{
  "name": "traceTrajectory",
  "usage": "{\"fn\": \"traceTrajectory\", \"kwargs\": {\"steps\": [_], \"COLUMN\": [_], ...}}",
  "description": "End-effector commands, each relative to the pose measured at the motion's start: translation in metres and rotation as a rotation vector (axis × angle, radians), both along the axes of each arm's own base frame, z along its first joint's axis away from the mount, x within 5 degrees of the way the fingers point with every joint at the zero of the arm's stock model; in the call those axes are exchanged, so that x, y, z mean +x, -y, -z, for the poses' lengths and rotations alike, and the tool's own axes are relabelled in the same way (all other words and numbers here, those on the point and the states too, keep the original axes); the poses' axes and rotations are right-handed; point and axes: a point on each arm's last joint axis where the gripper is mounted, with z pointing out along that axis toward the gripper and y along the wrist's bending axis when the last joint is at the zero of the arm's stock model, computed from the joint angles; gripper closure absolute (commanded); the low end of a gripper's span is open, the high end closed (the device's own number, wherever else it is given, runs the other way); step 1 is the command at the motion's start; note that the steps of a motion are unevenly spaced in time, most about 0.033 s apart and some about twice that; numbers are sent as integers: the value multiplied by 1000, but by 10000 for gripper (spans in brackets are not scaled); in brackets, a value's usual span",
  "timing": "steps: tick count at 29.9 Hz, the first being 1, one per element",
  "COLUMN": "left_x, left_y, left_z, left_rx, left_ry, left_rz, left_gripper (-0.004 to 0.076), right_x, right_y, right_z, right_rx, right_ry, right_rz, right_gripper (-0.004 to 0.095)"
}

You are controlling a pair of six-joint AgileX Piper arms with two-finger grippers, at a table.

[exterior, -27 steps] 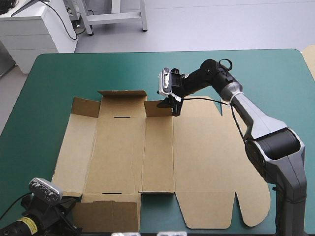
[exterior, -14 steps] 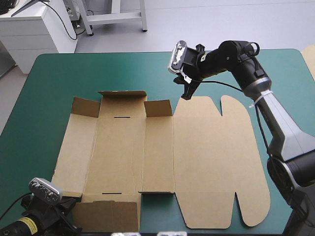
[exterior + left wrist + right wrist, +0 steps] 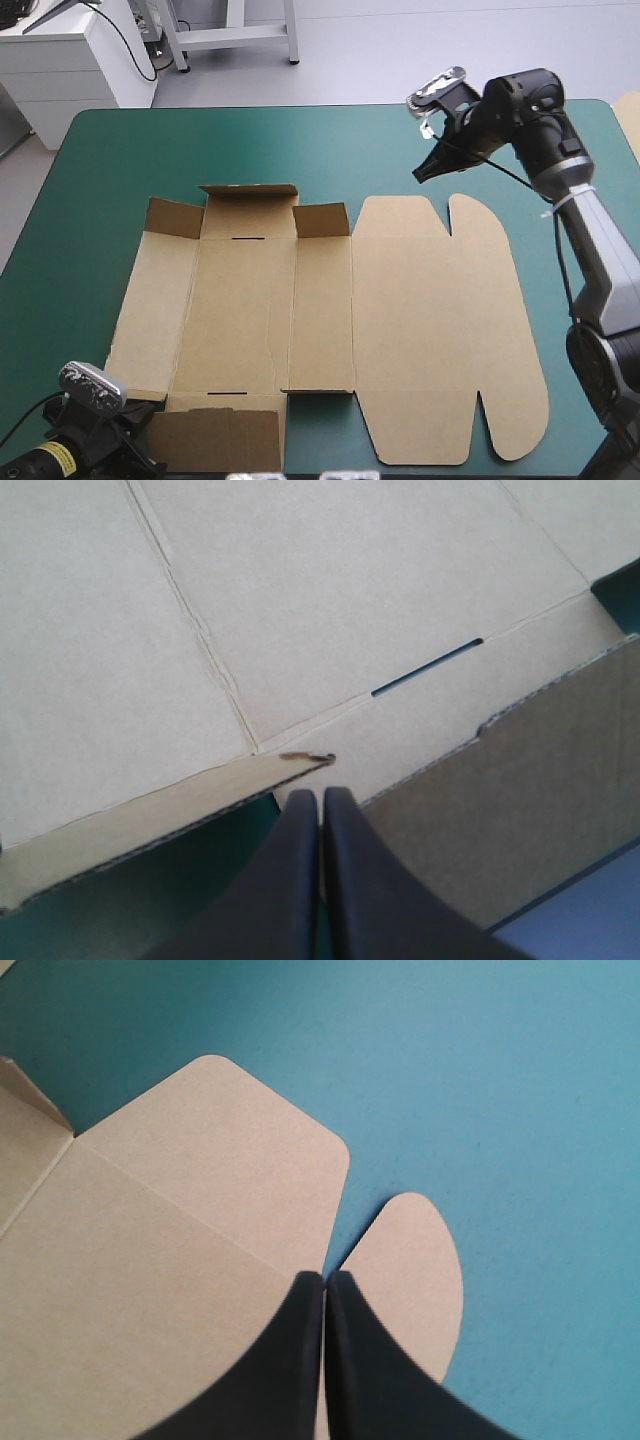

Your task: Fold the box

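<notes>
1 box (image 3: 320,320), a single cut sheet of brown board, lies opened out flat on the teal-green table (image 3: 100,170). It covers most of the middle & near part, long side running left-right. Counted on it: 3 short flaps (image 3: 248,190) along the far edge of the left half, tilted up a bit; 1 wider near flap (image 3: 215,438) at the near edge; 2 thin slots (image 3: 235,239), one by the far fold, one by the near fold; 4 rounded lobes (image 3: 400,212) on the big lid panel at right, 2 at the far edge w/ a notch btw them, 2 at the near edge likewise. 2 arms, 2 grippers, 2 black fingers each. Left gripper (image 3: 321,796) sits low at the table's near-left corner, fingers pressed together to a point w/ nothing btw them. Its tip is at the gap where 2 flaps meet at the box's near edge, 1 slot just ahead of it. Right gripper (image 3: 420,176) hovers above the table nr the far-right, clear of the board, fingers also together & empty. In its wrist view the 2 far lobes lie under & ahead of the tip. Writing: 1 yellow label (image 3: 52,460) on the left arm, print too small to read.
</notes>
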Motion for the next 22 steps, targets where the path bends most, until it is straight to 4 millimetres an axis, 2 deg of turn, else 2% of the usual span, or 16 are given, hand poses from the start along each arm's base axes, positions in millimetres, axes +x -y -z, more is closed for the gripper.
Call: {"fn": "traceTrajectory", "kwargs": {"steps": [1,5,9,12,22], "left_x": [3,3,3,3,3], "left_y": [2,2,2,2,2], "left_z": [-10,-10,-10,-10,-10], "left_rx": [-39,-39,-39,-39,-39], "left_ry": [52,52,52,52,52], "left_rz": [-2,-2,-2,-2,-2], "left_gripper": [731,731,731,731,731], "right_x": [-23,-40,-68,-95,-189], "right_y": [23,40,56,64,71], "right_z": [-31,-30,-23,-17,17], "right_rx": [156,162,149,148,201], "right_ry": [46,28,13,31,102], "right_rz": [51,86,122,140,196], "right_gripper": [922,921,922,922,923]}}
